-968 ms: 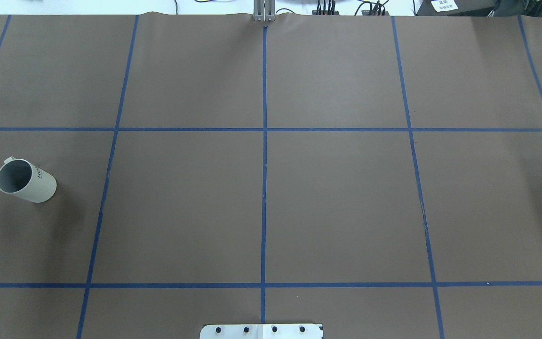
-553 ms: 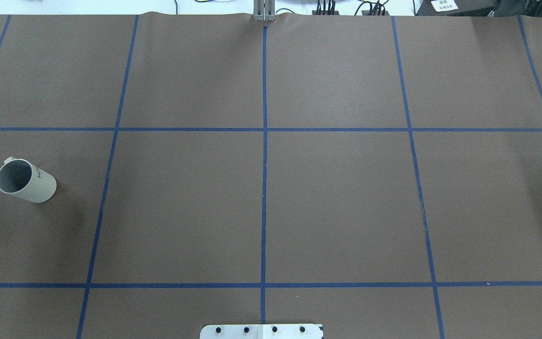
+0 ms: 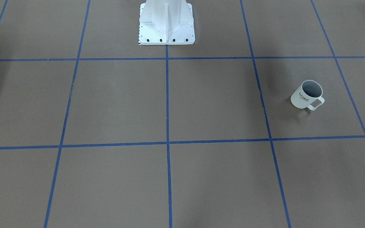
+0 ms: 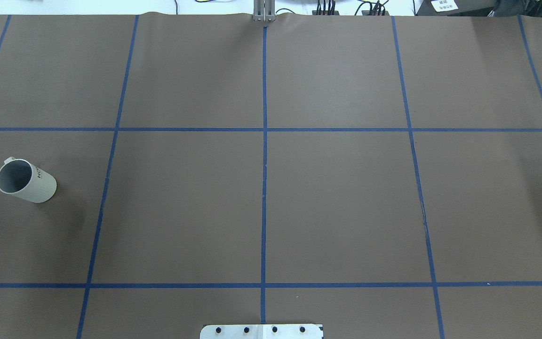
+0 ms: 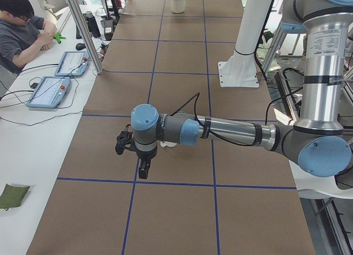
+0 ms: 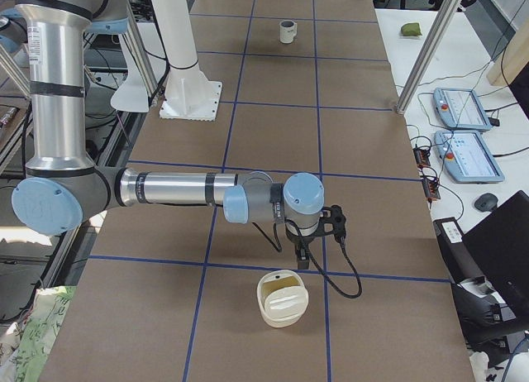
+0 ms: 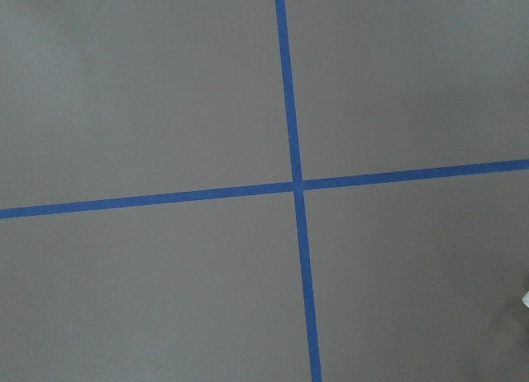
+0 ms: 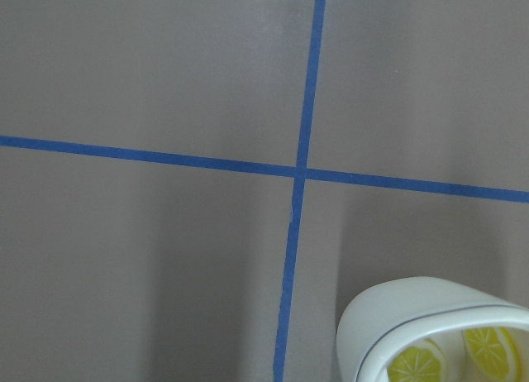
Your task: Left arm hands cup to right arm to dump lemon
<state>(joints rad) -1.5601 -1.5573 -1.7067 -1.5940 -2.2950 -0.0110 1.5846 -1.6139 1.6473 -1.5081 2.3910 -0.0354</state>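
Brown papered table (image 4: 337,202), cup (image 4: 25,181) upright well left of the base plate (image 4: 261,331), lemon slices visible in the white container. Can't tell how open left gripper (image 5: 143,171) or right gripper (image 6: 304,256) is; neither holds the cup. Off-centre grab could tip it.

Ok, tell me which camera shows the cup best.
Exterior front-facing: the cup stands upright, with its HOME print, handle and grey inside clear. Overhead shows its mouth but only part of the print. Exterior right shows it far and small. Exterior left and the wrist views show it barely or not at all.
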